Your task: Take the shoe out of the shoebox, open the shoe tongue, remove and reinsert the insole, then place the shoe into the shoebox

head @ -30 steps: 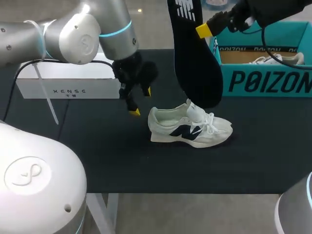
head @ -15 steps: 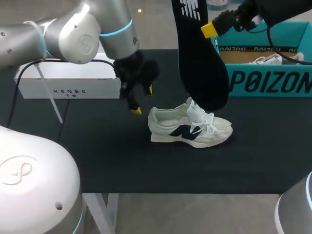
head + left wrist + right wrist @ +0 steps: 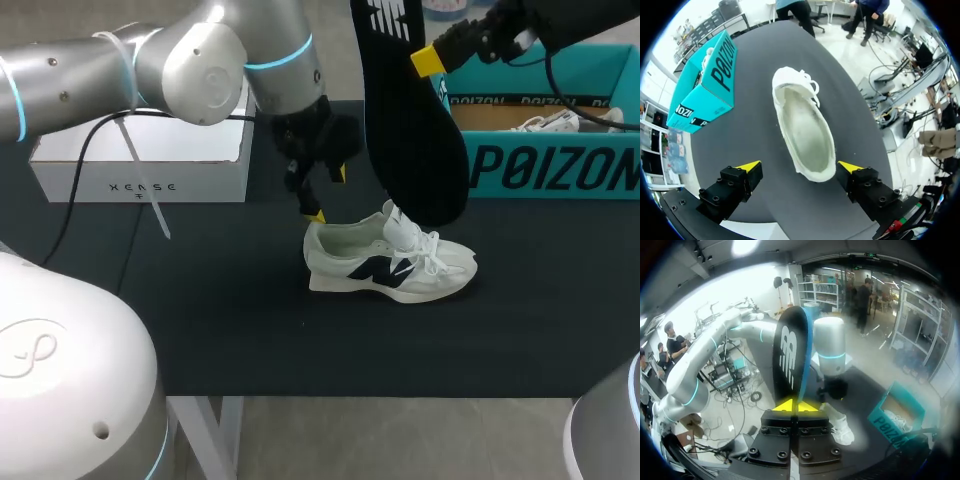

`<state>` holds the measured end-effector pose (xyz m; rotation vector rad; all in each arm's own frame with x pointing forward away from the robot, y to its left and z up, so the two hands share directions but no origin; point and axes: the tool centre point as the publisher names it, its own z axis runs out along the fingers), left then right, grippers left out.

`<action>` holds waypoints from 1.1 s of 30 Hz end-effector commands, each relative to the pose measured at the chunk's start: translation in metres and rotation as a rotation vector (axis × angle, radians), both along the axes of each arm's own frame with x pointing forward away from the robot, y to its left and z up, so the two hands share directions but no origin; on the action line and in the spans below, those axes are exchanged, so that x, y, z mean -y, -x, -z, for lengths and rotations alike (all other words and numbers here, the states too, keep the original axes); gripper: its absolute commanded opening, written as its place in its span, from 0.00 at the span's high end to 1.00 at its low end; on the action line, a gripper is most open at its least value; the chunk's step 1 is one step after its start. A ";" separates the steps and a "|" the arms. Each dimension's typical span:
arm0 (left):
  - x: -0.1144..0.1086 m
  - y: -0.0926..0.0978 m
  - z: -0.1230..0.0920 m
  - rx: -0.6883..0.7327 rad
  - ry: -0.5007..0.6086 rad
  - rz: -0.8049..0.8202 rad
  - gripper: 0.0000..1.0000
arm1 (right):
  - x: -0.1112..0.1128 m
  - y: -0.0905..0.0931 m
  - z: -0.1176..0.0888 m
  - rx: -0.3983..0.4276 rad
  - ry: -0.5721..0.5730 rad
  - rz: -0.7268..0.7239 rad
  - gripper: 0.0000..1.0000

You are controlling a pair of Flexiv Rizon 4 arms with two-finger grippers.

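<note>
The white-and-navy mesh sneaker point(image 3: 390, 262) is lying mid-frame on the black desk point(image 3: 250, 330), heel leftward. The teal cardboard shoebox point(image 3: 545, 165) is sitting at upper right, the white rectangular carton point(image 3: 140, 165) at upper left. The long black insole point(image 3: 410, 120) is hanging above the sneaker, pinched in the right end effector point(image 3: 428, 60). The left end effector point(image 3: 328, 195) is hovering at the heel.

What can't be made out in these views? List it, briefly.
- Head view: the insole is cut off at its upper end by the picture's edge.
- Head view: the shoebox front wall hides most of the second shoe.
- Head view: the insole covers part of the tongue of the shoe.
- Right wrist view: the right jaws' black body hides a small part of the shoe.
</note>
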<state>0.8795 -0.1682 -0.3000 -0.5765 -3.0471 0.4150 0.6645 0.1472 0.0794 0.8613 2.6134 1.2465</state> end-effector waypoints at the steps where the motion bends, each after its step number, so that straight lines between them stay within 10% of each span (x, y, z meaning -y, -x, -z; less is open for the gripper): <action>1: 0.024 -0.007 0.022 -0.005 -0.011 -0.001 0.00 | -0.002 -0.002 -0.001 -0.004 0.003 -0.001 1.00; 21: 0.046 0.000 0.074 -0.006 -0.011 -0.068 0.02 | -0.002 -0.002 -0.001 -0.004 0.003 -0.001 1.00; 23: 0.046 -0.001 0.076 -0.008 -0.016 -0.072 0.22 | -0.002 -0.002 -0.001 -0.004 0.003 -0.001 1.00; 24: 0.047 -0.001 0.076 -0.007 -0.025 -0.078 0.52 | -0.002 -0.002 -0.001 -0.004 0.003 -0.001 1.00; 26: 0.047 -0.002 0.078 -0.007 -0.028 -0.080 0.59 | -0.002 -0.002 -0.001 -0.004 0.003 -0.001 1.00; 28: 0.047 -0.002 0.080 -0.008 -0.034 -0.082 0.95 | -0.002 -0.002 -0.001 -0.004 0.003 -0.001 1.00; 33: 0.050 -0.002 0.085 -0.014 -0.037 -0.077 1.00 | -0.002 -0.002 -0.001 -0.004 0.003 -0.001 1.00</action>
